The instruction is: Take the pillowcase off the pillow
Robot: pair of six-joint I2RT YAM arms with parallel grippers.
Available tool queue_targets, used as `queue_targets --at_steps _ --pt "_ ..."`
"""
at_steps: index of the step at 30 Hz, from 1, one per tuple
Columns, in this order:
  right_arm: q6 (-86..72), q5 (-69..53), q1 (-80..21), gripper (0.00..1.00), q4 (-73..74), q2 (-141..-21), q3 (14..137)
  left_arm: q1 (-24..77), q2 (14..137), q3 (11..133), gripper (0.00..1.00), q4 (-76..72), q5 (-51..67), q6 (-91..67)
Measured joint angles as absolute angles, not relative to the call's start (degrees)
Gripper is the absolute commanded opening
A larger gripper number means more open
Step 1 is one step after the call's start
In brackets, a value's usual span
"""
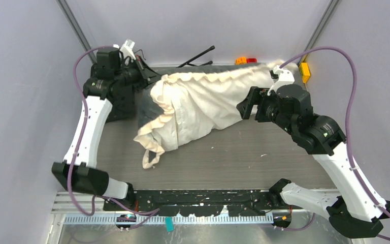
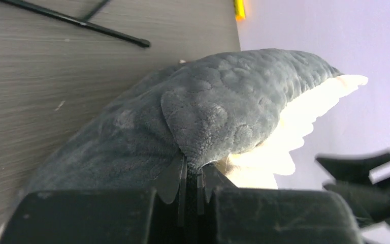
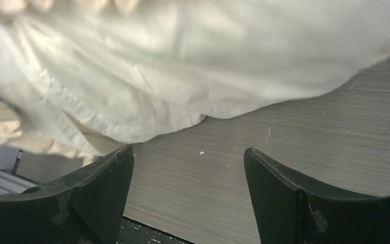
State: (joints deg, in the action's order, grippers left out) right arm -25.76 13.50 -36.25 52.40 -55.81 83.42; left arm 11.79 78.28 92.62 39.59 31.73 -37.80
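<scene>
The pillowcase (image 1: 198, 101), cream cloth with a frilly border, is held up over the table's back middle. It is stretched from the left gripper toward the back right. Its other side (image 1: 143, 109) shows at the left. It looks dark grey and quilted here, also in the left wrist view (image 2: 218, 107), where the cream frill (image 2: 310, 112) peeks from behind it. My left gripper (image 1: 150, 79) is shut on the pillowcase's grey side (image 2: 193, 170). My right gripper (image 1: 244, 109) is open and empty. It hovers over bare table just beside the pillowcase (image 3: 183, 66).
A black rod (image 1: 198, 56) lies at the table's back, also in the left wrist view (image 2: 81, 25). Orange and red blocks (image 1: 244, 60) and a yellow block (image 1: 304, 72) sit at the back right. A loose cloth loop (image 1: 150, 158) trails toward the front.
</scene>
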Motion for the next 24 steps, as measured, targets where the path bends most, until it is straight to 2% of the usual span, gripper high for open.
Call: queue_targets --at_steps 4,7,10,11,12,14,15,16,24 --pt "-25.5 11.5 -36.2 0.84 52.4 -57.8 83.6 4.7 85.1 89.7 0.03 34.3 34.5 -42.1" --pt "-25.5 10.9 -36.2 0.84 52.6 -58.7 83.6 3.7 87.4 86.2 0.05 32.8 30.8 -41.8" --pt "-25.5 10.5 -36.2 0.84 52.5 -59.4 83.1 3.6 87.6 85.8 0.15 32.8 25.9 -40.0" --pt "-25.5 10.5 -36.2 0.84 52.0 -59.7 82.3 3.6 87.6 86.1 0.23 32.9 23.8 -39.1" --pt "-25.6 10.4 -36.2 0.84 51.6 -60.1 81.3 3.8 87.7 86.2 0.37 33.1 22.1 -38.2" --pt "-25.6 10.4 -36.2 0.84 50.4 -61.5 79.3 4.5 88.0 86.2 0.73 33.3 18.4 -36.0" --pt "-25.7 10.3 -36.2 0.84 49.5 -62.7 78.0 5.2 88.2 86.3 0.88 33.3 16.2 -34.9" --pt "-25.8 10.2 -36.2 0.84 48.8 -63.8 77.1 6.3 88.2 86.3 0.94 33.6 13.4 -34.1" --pt "-27.4 9.0 -36.2 0.83 42.7 -69.5 71.0 15.5 85.7 89.5 1.0 39.7 -3.0 -26.0"
